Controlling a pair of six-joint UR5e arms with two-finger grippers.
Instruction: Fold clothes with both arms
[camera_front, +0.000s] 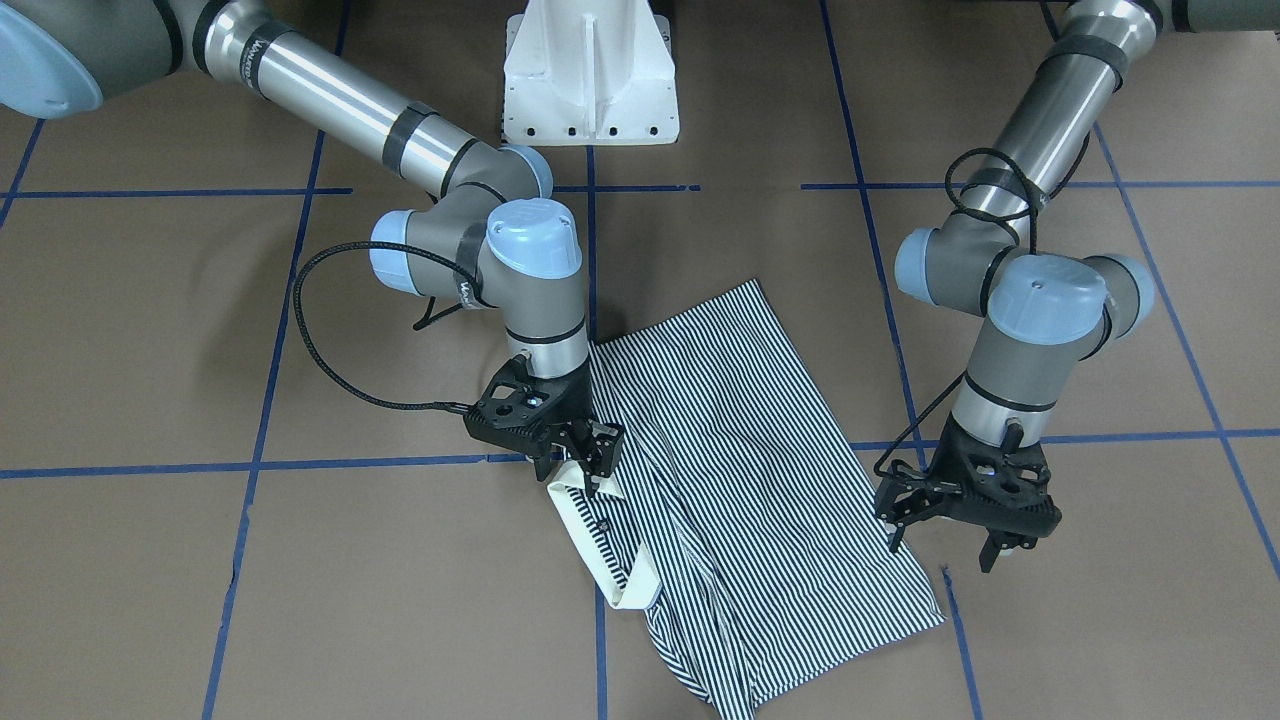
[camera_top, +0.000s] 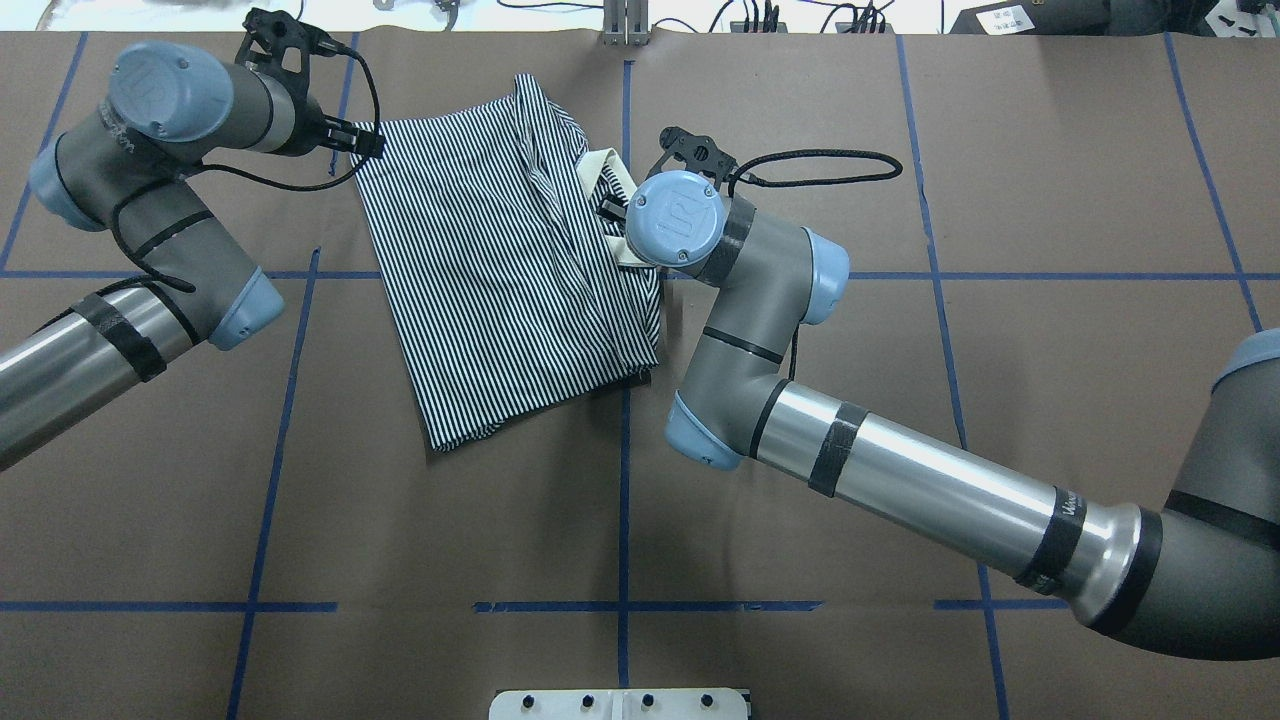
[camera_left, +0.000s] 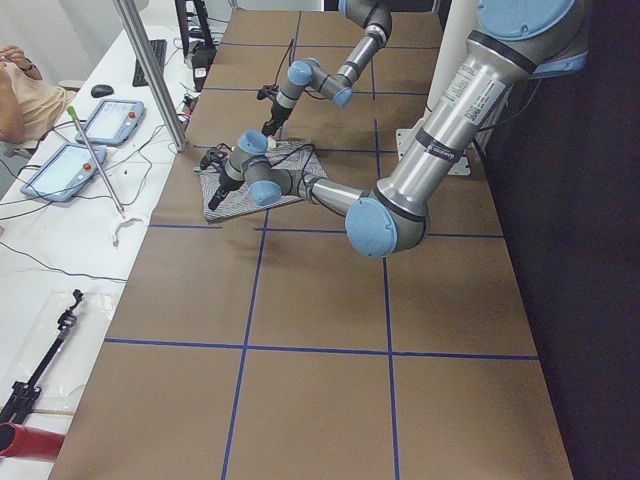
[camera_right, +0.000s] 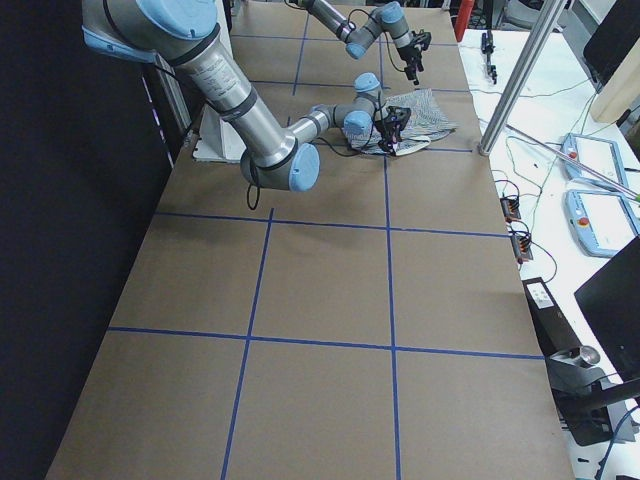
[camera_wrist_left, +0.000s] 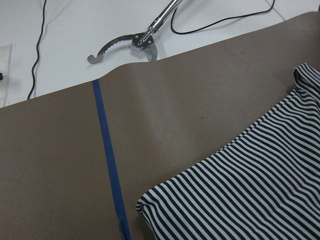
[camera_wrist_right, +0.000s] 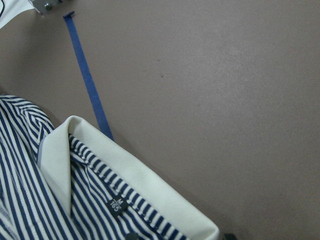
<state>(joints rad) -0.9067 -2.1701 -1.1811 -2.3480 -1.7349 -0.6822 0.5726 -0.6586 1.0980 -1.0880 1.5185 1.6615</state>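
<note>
The navy-and-white striped polo shirt lies partly folded on the brown table, and its cream collar faces my right arm's side. My right gripper hovers just over the collar's end. Its jaws look open, with the collar in the lower left of the right wrist view. My left gripper stands open beside the shirt's opposite edge, with nothing between its fingers. The left wrist view shows a shirt corner on the table beside a blue tape line. In the overhead view the shirt sits between both wrists.
The white pedestal base stands at the robot's side of the table. Blue tape lines grid the brown surface. A white bench with metal tongs, cables and tablets runs beyond the far edge, where a person's arm shows.
</note>
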